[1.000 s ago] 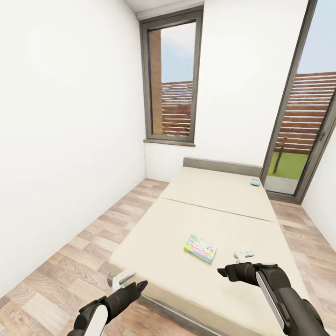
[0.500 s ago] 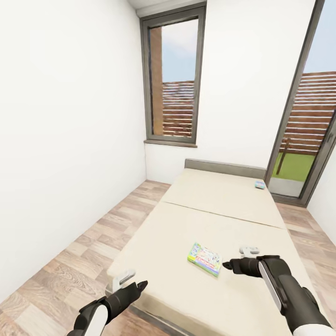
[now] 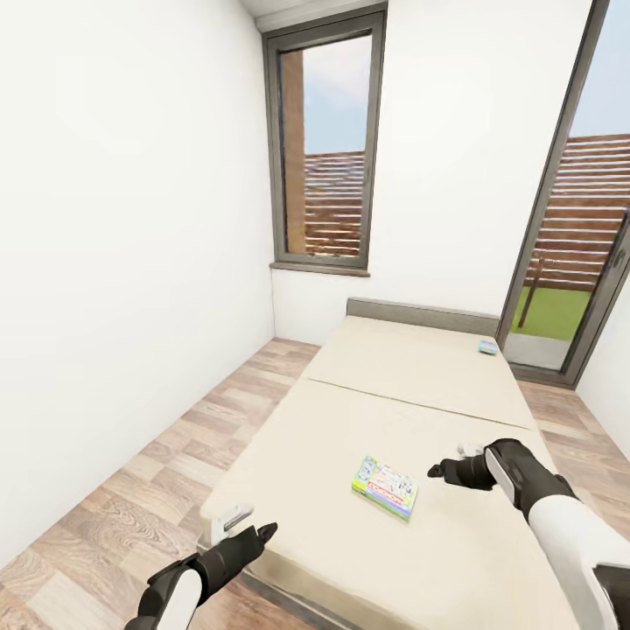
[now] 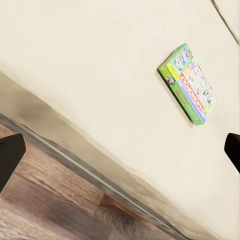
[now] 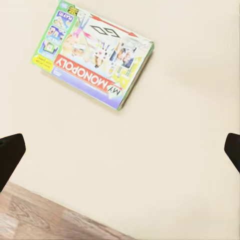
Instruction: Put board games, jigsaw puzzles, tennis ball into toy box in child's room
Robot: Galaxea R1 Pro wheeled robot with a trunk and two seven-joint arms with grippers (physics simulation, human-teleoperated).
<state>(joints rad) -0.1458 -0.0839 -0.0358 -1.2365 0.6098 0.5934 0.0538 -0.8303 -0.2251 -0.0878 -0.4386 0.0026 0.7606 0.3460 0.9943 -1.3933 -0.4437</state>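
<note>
on bed (image 3: 420, 385): board game (image 3: 385, 486) (green-edged)

Mattress (image 3: 411, 411) bare all round green-edged board game (image 3: 385, 486) | open above | wall (image 3: 131, 262) left, floor strip (image 3: 175, 455) between

White walls (image 3: 131, 219), a wood-plank floor (image 3: 175, 455), and two tall dark-framed windows (image 3: 325, 149) showing daylight and slatted fencing.

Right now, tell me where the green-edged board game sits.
In the head view the green-edged board game lies flat on the near half of the bed, just left of the right claw, with the left claw nearer the bed's front corner.
</note>
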